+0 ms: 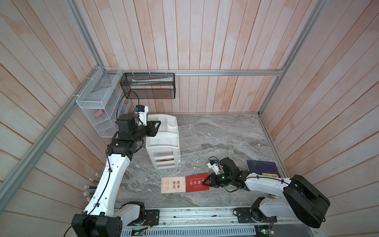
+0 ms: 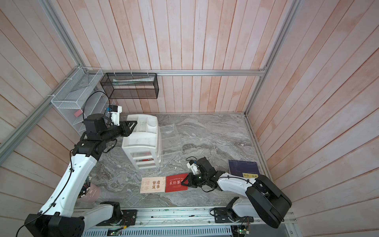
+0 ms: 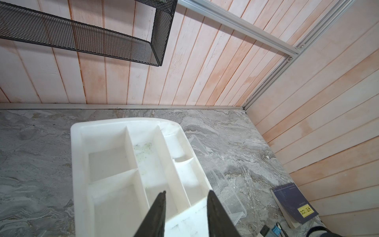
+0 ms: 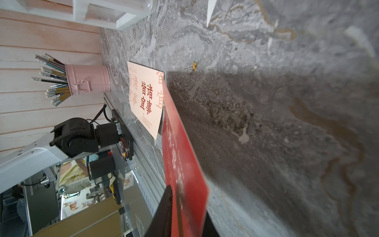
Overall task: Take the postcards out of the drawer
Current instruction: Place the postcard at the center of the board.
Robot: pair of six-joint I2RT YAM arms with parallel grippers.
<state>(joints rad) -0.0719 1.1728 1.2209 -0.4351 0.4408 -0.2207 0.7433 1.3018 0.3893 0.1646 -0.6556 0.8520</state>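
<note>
Near the front edge of the bench (image 1: 225, 131), two postcards sat side by side, out of the drawers. The cream postcard (image 1: 171, 185) had black and faded orange characters and lay flat. The red postcard (image 1: 195, 183) had white characters and sat just beside it, on the right arm's side, edges meeting.

The right claw (image 1: 205, 181) was low at the red postcard's far edge. Its jaws were a little apart with that edge between them. In the right wrist view that edge looked raised, with shadow under it.

The left claw (image 3: 187, 192) was at the top tray of the white drawer unit (image 1: 163, 141), jaws apart, nothing pinched between them.

A red item (image 1: 167, 159) showed through a clear drawer front in the unit; could not tell what it was. A clear drawer (image 1: 189, 141) sat on the bench just beside the unit. The navy booklet (image 1: 262, 169) lay near the right arm, and the pink pencil cup (image 2: 92, 191) stood by the left arm's base.
</note>
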